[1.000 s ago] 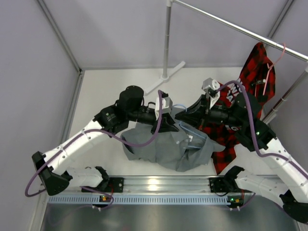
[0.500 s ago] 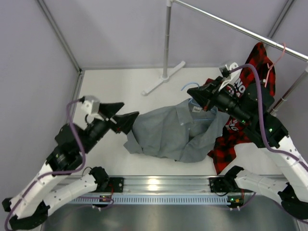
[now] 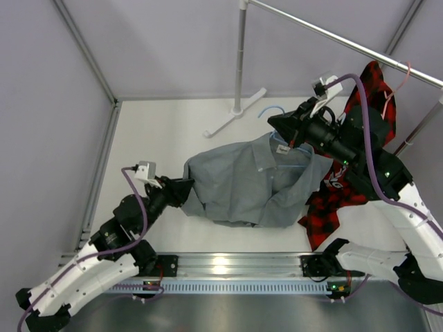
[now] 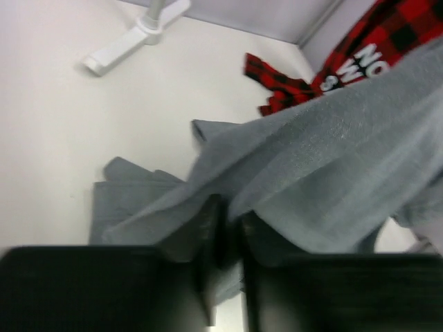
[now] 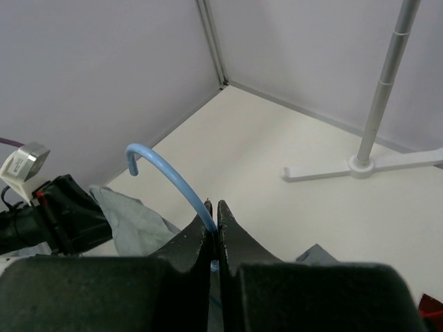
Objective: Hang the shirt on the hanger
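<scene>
Shirt (image 3: 246,183): you are holding it stretched between both pincers; a second ago it was lying bunched under them. Left pincer (image 4: 223,220): clamping a grey fold, pulling back from the collar. Right pincer (image 5: 214,211): gripping the hanger (image 5: 169,173) by its neck, hook curling just above the tips, collar hanging just below. Hanger is likely sitting inside the shoulders, so dressing is nearing completion.

white table (image 3: 159,138) carries rack base (image 3: 220,123), shirt (image 3: 239,183) lower folds
</scene>
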You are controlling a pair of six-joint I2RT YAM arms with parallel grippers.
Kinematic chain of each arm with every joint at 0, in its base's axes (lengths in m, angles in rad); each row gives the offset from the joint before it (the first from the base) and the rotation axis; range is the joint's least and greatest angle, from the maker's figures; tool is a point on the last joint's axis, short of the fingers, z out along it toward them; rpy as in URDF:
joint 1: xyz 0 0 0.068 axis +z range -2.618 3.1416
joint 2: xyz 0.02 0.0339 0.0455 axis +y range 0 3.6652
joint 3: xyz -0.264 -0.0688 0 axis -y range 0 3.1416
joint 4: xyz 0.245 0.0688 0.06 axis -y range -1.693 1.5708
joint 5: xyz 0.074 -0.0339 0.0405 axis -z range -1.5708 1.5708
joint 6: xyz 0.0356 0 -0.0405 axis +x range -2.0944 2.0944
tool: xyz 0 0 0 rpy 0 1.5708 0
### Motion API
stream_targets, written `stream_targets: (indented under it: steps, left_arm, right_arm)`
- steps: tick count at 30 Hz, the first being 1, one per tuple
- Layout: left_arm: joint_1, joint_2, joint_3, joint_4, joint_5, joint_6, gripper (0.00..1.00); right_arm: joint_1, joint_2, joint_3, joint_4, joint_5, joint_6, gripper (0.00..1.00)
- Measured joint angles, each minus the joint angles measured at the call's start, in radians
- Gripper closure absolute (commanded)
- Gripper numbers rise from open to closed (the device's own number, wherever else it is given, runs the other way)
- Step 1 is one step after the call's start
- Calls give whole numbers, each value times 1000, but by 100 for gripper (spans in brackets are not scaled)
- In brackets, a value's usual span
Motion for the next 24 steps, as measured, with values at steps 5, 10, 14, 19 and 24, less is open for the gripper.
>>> stream_targets:
  steps: [5, 10, 14, 19, 24]
  left_arm:
    - [0, 77, -11, 19, -127, -26, 100]
    - [-1, 87, -8, 8, -307, -62, 100]
    - [6, 158, 72, -23, -451, -66, 100]
    - [81, 359, 270, -69, -467, -63, 100]
    - [221, 492, 326, -69, -335, -67, 100]
  right_arm:
    - [0, 3, 0, -24, 8, 0, 100]
    - [0, -14, -10, -38, 81, -6, 100]
    - [0, -79, -64, -39, 164, -7, 100]
    - [0, -132, -74, -33, 245, -8, 100]
    - [0, -128, -61, -35, 274, -11, 100]
